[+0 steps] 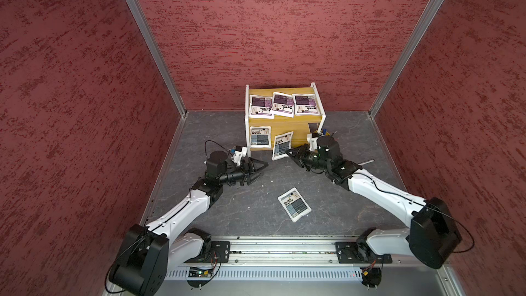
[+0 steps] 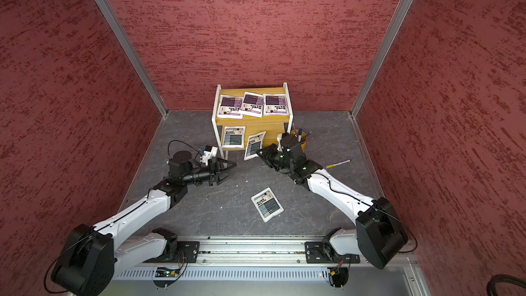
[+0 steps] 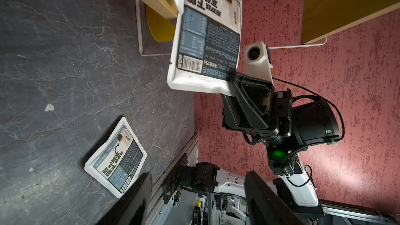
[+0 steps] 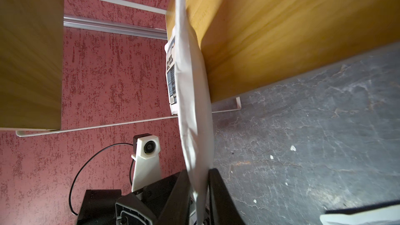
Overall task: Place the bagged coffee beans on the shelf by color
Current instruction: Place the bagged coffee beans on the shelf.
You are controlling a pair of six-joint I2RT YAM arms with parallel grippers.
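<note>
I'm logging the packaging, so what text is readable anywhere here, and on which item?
"Medium Roast": held pouch, gripped by the right claw.
"15g": same pouch, beside its barcode.
"Hello Coffee Lover": table pouch, along its edge.
Large black Chinese characters on both: rotated, not surely readable.
Purple pouches and the grey-blue pouch on the shelf: print too small.

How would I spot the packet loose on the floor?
From the two-tier yellowish wooden shelf at the back, come forward over the dark grey tabletop to between the arms. There lies a flat white rectangular pouch with grey-blue label, alone; the rest are on the shelf, bar the tilted white pouch gripped by the right end effector.
</note>
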